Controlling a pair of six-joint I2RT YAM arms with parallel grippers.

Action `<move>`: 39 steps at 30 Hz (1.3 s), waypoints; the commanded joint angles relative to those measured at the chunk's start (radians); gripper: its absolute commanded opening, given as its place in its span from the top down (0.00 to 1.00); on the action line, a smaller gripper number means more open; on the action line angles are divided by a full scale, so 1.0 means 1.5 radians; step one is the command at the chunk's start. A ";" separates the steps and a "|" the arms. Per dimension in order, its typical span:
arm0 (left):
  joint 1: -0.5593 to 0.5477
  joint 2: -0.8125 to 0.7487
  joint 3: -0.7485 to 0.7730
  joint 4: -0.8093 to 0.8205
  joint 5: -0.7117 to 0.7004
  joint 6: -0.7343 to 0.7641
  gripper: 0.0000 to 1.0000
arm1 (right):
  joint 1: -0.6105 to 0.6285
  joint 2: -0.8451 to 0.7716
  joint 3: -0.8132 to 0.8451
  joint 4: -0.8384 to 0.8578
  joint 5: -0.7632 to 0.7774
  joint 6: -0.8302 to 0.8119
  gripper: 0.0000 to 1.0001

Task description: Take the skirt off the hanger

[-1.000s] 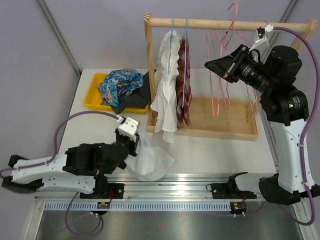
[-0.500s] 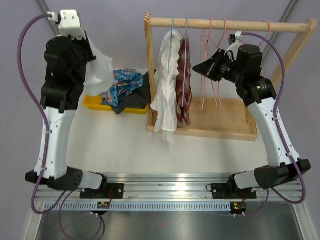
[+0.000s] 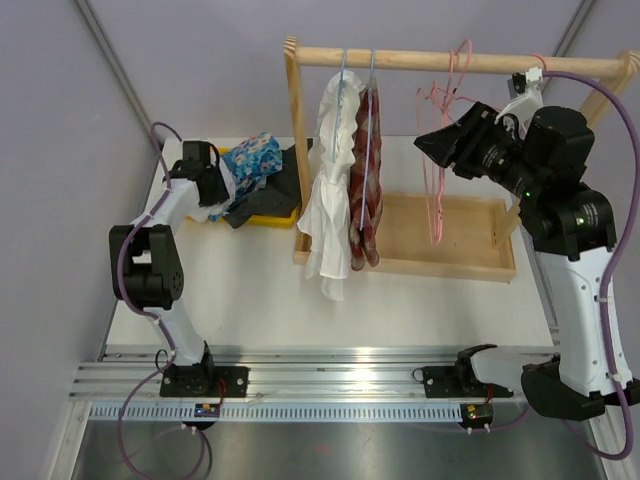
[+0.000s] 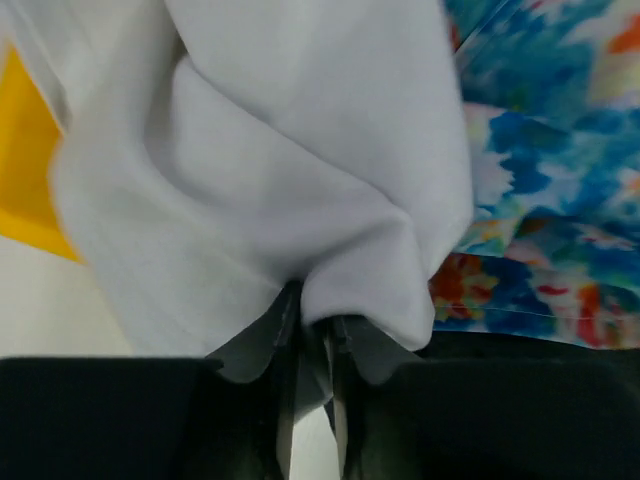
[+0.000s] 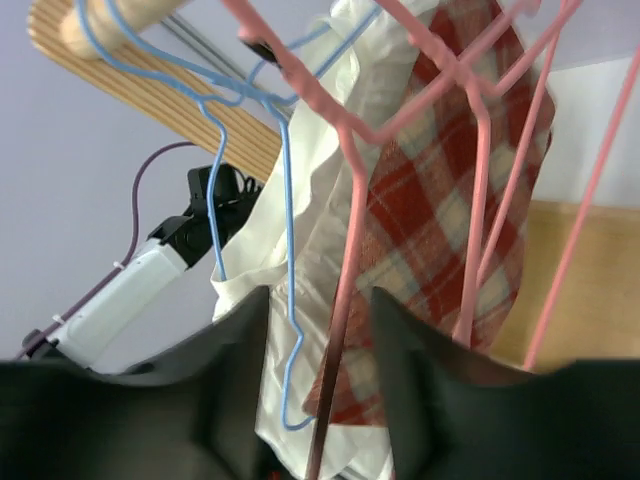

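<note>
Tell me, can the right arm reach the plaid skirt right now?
Probably yes: the open right gripper faces the plaid skirt at its height, but a pink hanger hanging between its jaws could snag.

High rear overview of table (image 3: 250, 290); left wrist loosening on white cloth (image 4: 300, 150), right wrist among pink hangers (image 5: 349, 220).

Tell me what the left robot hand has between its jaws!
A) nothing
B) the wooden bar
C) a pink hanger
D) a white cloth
D: in the left wrist view the left gripper is opening around a fold of the white cloth, with the yellow tray behind it.
</note>
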 commanded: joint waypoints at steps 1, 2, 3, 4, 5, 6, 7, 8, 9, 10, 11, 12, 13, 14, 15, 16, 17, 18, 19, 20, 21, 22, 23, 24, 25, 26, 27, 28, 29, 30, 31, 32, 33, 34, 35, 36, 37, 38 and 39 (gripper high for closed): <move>-0.003 -0.005 0.025 0.039 0.027 -0.051 0.57 | -0.002 -0.026 0.076 -0.040 0.029 -0.036 0.42; -0.003 0.012 0.040 0.023 0.033 -0.051 0.49 | -0.002 -0.027 0.087 -0.046 0.033 -0.041 0.35; -0.003 0.036 0.079 0.003 0.036 -0.051 0.32 | -0.002 -0.027 0.097 -0.050 0.038 -0.044 0.29; -0.003 0.045 0.096 -0.013 0.035 -0.052 0.10 | -0.002 -0.029 0.118 -0.054 0.041 -0.047 0.16; -0.002 0.045 0.111 -0.043 0.019 -0.061 0.01 | -0.001 -0.023 0.130 -0.066 0.045 -0.050 0.13; -0.003 0.026 0.125 -0.049 0.007 -0.063 0.01 | -0.001 -0.020 0.141 -0.070 0.047 -0.052 0.11; -0.002 0.007 0.122 -0.046 -0.002 -0.063 0.01 | -0.002 -0.018 0.167 -0.075 0.044 -0.054 0.11; -0.002 -0.013 0.121 -0.040 -0.018 -0.065 0.01 | -0.002 -0.009 0.181 -0.086 0.038 -0.055 0.10; -0.002 -0.038 0.120 -0.039 -0.024 -0.066 0.01 | -0.002 -0.002 0.197 -0.091 0.022 -0.054 0.09; -0.003 -0.084 0.124 -0.043 -0.033 -0.068 0.01 | -0.001 0.012 0.227 -0.095 0.007 -0.045 0.09; -0.002 -0.109 0.129 -0.049 -0.038 -0.066 0.01 | -0.002 0.021 0.244 -0.095 -0.013 -0.038 0.09; -0.003 -0.133 0.136 -0.057 -0.040 -0.063 0.01 | -0.002 0.030 0.277 -0.094 -0.050 -0.030 0.09; -0.003 -0.180 0.149 -0.065 -0.039 -0.061 0.01 | -0.003 0.040 0.293 -0.089 -0.071 -0.020 0.09; -0.003 -0.201 0.153 -0.082 -0.036 -0.054 0.01 | -0.001 0.057 0.305 -0.073 -0.089 0.001 0.09; -0.003 -0.222 0.158 -0.091 -0.034 -0.048 0.01 | -0.003 0.065 0.319 -0.057 -0.126 0.013 0.09; -0.003 -0.245 0.159 -0.108 -0.030 -0.043 0.01 | -0.002 0.080 0.323 -0.020 -0.147 0.025 0.09; -0.003 -0.287 0.152 -0.113 -0.023 -0.040 0.01 | -0.002 0.089 0.324 -0.001 -0.182 0.051 0.09; -0.004 -0.314 0.144 -0.116 -0.018 -0.038 0.01 | -0.002 0.098 0.326 0.014 -0.198 0.063 0.10; -0.003 -0.360 0.118 -0.118 -0.006 -0.033 0.01 | -0.002 0.120 0.329 0.037 -0.221 0.082 0.11; -0.003 -0.384 0.104 -0.117 -0.004 -0.032 0.01 | -0.002 0.130 0.331 0.046 -0.222 0.090 0.11; -0.003 -0.406 0.088 -0.115 -0.001 -0.033 0.01 | -0.001 0.138 0.328 0.053 -0.235 0.094 0.13; -0.003 -0.424 0.071 -0.115 0.008 -0.033 0.01 | -0.001 0.148 0.324 0.059 -0.237 0.095 0.13; -0.003 -0.462 0.033 -0.113 0.056 -0.031 0.01 | 0.000 0.149 0.315 0.062 -0.235 0.091 0.13; -0.008 -0.478 0.006 -0.110 0.094 -0.031 0.01 | -0.001 0.146 0.286 0.069 -0.233 0.088 0.14; -0.016 -0.494 -0.017 -0.118 0.114 -0.032 0.01 | -0.001 0.133 0.270 0.075 -0.230 0.086 0.14; -0.029 -0.510 -0.043 -0.120 0.115 -0.037 0.01 | -0.001 0.124 0.251 0.083 -0.227 0.077 0.14; -0.066 -0.552 -0.114 -0.119 0.095 -0.042 0.01 | 0.001 0.116 0.215 0.084 -0.223 0.071 0.14; -0.085 -0.577 -0.149 -0.098 0.082 -0.046 0.01 | 0.000 0.095 0.195 0.086 -0.221 0.064 0.13; -0.105 -0.601 -0.194 -0.078 0.073 -0.050 0.01 | 0.003 0.088 0.176 0.079 -0.206 0.045 0.14; -0.143 -0.631 -0.229 -0.058 0.067 -0.055 0.01 | 0.003 0.082 0.146 0.071 -0.199 0.032 0.13; -0.162 -0.670 -0.281 -0.035 0.065 -0.060 0.01 | 0.006 0.078 0.130 0.057 -0.192 0.019 0.13; -0.179 -0.686 -0.297 -0.028 0.046 -0.064 0.01 | 0.008 0.078 0.118 0.048 -0.170 -0.007 0.14; -0.213 -0.697 -0.307 -0.025 0.034 -0.067 0.01 | 0.010 0.082 0.103 0.038 -0.158 -0.021 0.14; -0.229 -0.709 -0.318 -0.027 0.018 -0.070 0.01 | 0.011 0.094 0.098 0.025 -0.148 -0.044 0.15; -0.241 -0.710 -0.321 -0.030 -0.008 -0.072 0.01 | 0.012 0.100 0.092 0.022 -0.125 -0.052 0.16; -0.259 -0.711 -0.323 -0.031 -0.012 -0.070 0.01 | 0.016 0.106 0.083 0.022 -0.117 -0.060 0.16; -0.265 -0.710 -0.324 -0.033 -0.015 -0.070 0.01 | 0.018 0.119 0.079 0.033 -0.115 -0.061 0.16; -0.271 -0.708 -0.321 -0.035 -0.023 -0.071 0.01 | 0.022 0.125 0.076 0.041 -0.109 -0.062 0.17; -0.280 -0.705 -0.318 -0.037 -0.026 -0.072 0.01 | 0.031 0.132 0.075 0.048 -0.106 -0.061 0.17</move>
